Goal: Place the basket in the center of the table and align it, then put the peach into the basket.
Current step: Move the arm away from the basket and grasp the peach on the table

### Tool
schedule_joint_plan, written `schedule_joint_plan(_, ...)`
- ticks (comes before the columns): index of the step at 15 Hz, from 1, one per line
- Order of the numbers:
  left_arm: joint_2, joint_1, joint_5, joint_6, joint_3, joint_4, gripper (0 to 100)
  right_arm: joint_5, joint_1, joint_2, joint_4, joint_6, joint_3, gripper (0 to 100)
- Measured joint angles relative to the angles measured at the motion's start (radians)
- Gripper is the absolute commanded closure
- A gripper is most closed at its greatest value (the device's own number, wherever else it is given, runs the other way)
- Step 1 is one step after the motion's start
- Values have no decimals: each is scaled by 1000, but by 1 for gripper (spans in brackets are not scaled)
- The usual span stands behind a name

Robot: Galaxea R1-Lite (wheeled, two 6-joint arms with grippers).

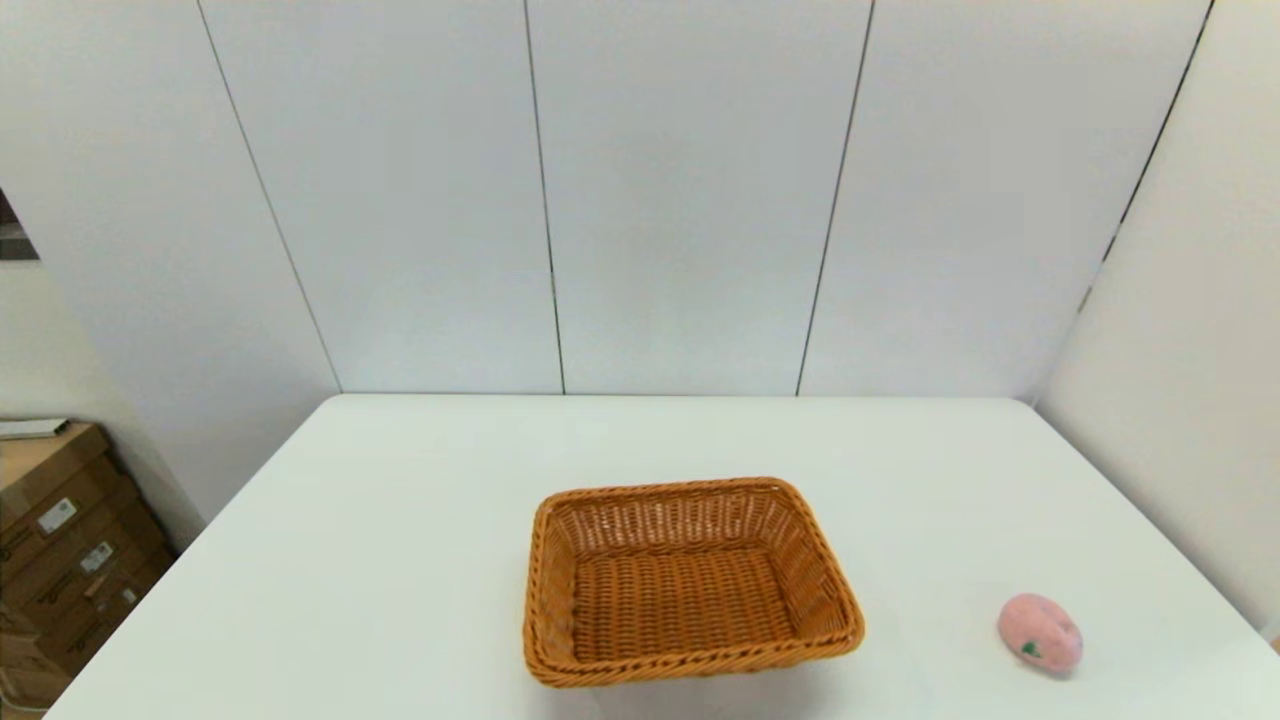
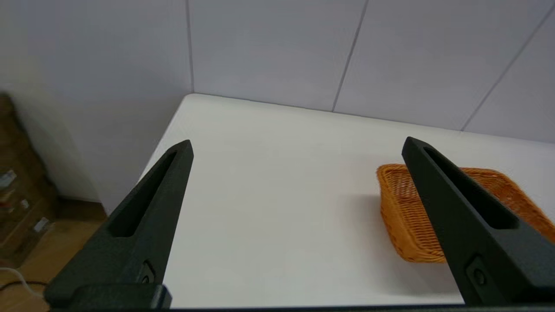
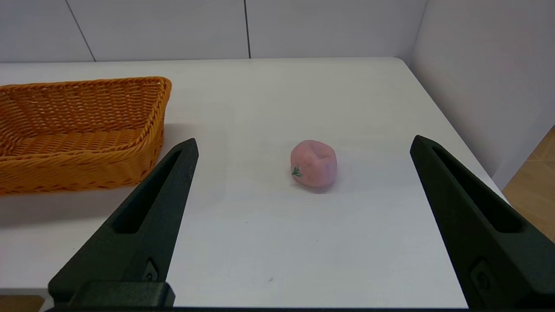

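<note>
Right gripper (image 3: 303, 145) spread wide, holding nothing, raised above the table (image 3: 260, 242); one peach (image 3: 314, 163) lying ahead between the two fingers (image 3: 151, 203), clear of both. Just beyond the finger on the basket's side, one basket (image 3: 78, 130), seemingly bare inside, well apart from the peach. Left gripper (image 2: 297, 145) likewise wide and holding nothing, above the table's left portion, the basket partly hidden behind one finger (image 2: 455, 199). No peach in the left wrist view. No arms in the head view, only basket near the middle, peach off to its right. Cardboard boxes (image 1: 60, 540), perhaps several, stacked beside the table.
</note>
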Motion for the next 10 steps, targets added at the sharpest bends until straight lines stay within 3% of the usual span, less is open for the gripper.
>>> schedule_joint_plan(10,-133,133,0,39,204,-26,0,0,0,0,0,1,0,0)
